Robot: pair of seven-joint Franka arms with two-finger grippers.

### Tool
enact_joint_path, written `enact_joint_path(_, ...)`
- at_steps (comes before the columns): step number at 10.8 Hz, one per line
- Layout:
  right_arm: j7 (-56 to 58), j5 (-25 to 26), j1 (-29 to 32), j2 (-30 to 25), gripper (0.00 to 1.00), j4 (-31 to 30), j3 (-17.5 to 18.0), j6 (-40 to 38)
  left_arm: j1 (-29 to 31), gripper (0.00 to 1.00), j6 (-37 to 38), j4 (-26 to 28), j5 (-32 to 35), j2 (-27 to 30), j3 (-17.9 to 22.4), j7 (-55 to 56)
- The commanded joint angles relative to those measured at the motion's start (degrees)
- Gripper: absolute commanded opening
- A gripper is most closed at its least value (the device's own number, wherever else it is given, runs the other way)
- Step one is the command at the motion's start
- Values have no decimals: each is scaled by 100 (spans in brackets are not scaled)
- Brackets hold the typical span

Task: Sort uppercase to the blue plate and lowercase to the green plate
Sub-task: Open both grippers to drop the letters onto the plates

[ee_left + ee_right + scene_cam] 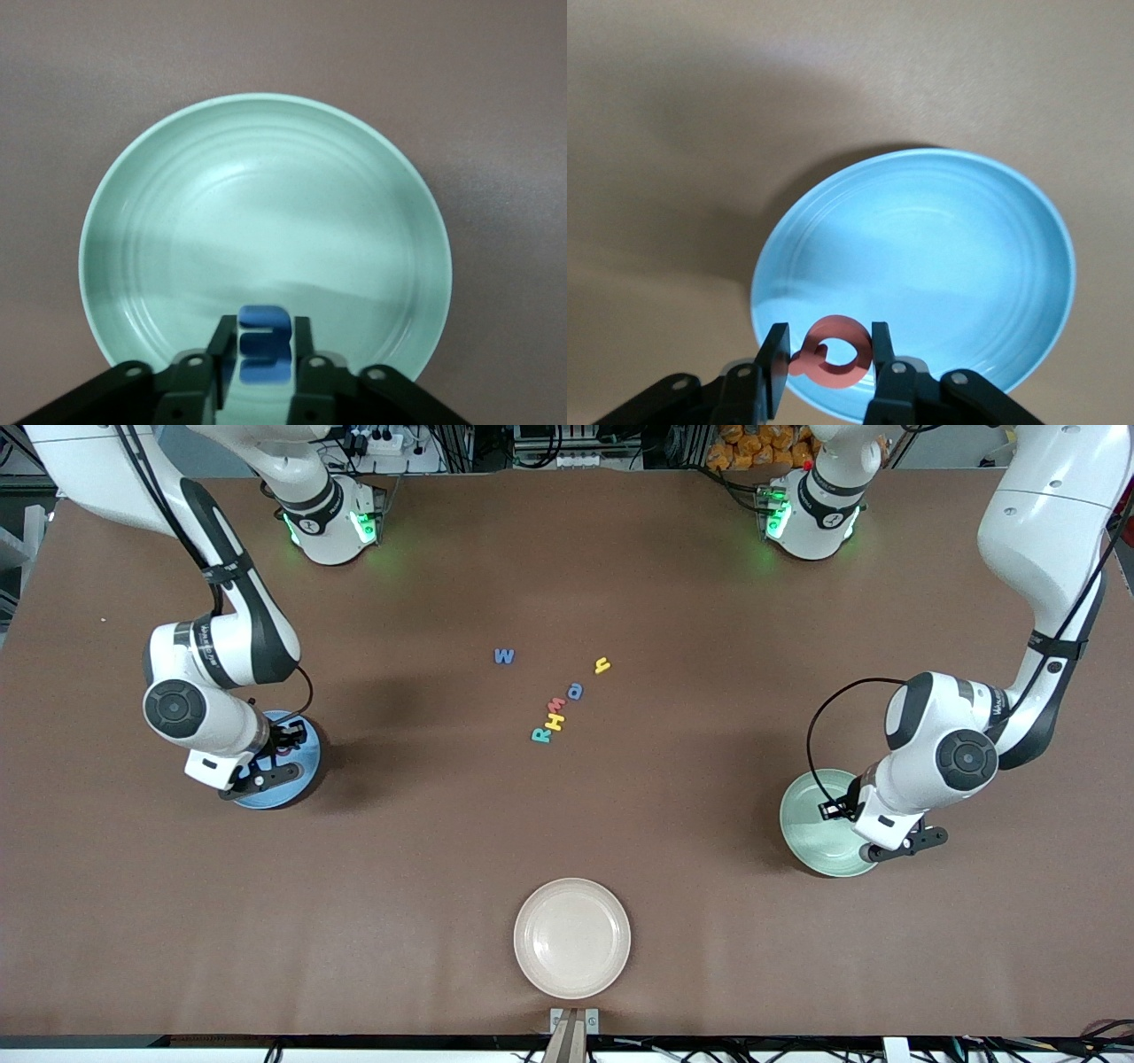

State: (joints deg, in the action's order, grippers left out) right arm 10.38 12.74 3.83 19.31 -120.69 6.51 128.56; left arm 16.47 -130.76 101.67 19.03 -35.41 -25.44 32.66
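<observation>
I am holding my left hand [259, 376] over the green plate [142, 221], its two fingers standing close on either side of a small blue letter [263, 345], a rounded lowercase one; I cannot tell whether they are pinching it or just letting go. My right hand [827, 372] is hanging over the blue plate [966, 257] and is closed on the red Q [833, 351], a ring of foam with a short tail.

The danger on my right is the height: the Q is sitting above the inside of the blue plate, not down on it, so if I am releasing from here it could be striking the plate and bouncing out onto the tabletop [567, 824]. On my left, foam this light could be clinging to one finger pad as the fingers part, then dropping crooked or being carried off the green plate when I lift.

The remaining letters are lying well apart from both plates, near the middle of the tabletop, farther from the front camera than the cream plate [572, 937]. The teal R [539, 735], yellow H [555, 722], a red letter [560, 703] and a blue a [576, 691] are forming a tight diagonal row, each just beside the next, with a yellow letter [602, 665] a little past the a and the dark blue W [504, 656] standing alone. That crowding could be making me nudge a neighbour when picking one.
</observation>
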Motion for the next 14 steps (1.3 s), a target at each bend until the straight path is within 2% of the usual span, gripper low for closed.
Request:
enact_joint_path(1, 384, -79, -14, 212, 29, -94, -176, 282, 40, 88, 25, -130, -31, -19, -66, -128)
enact_joint_path(2, 525, -96, -14, 239, 29, -104, -255, 310, 40, 100, 25, -130, -22, 33, -75, -128)
enact_joint_path(5, 632, -123, 4, 248, 33, -261, -308, 310, -73, 100, 216, -103, -48, 357, -128, -67)
enact_joint_path(6, 632, -175, 4, 266, 41, -271, -317, 319, -91, 100, 392, -112, -101, 446, -223, -49)
enact_joint_path(7, 632, -210, 4, 275, 63, -271, -317, 310, -57, 100, 542, -69, -110, 569, -407, -31)
enact_joint_path(8, 632, -254, 4, 275, 77, -262, -317, 310, -48, 100, 752, -7, -110, 787, -540, -57)
enact_joint_path(10, 623, -325, 4, 266, 92, -262, -308, 257, -39, 100, 1086, 20, -119, 1043, -917, -58)
enact_joint_path(12, 614, -404, -5, 196, 93, -236, -308, 127, -30, 100, 1403, 89, -127, 1228, -1487, 396)
enact_joint_path(14, 614, -762, -23, 73, 93, -157, -299, -242, -21, 100, 1422, 282, -127, 1282, -2041, 1047)
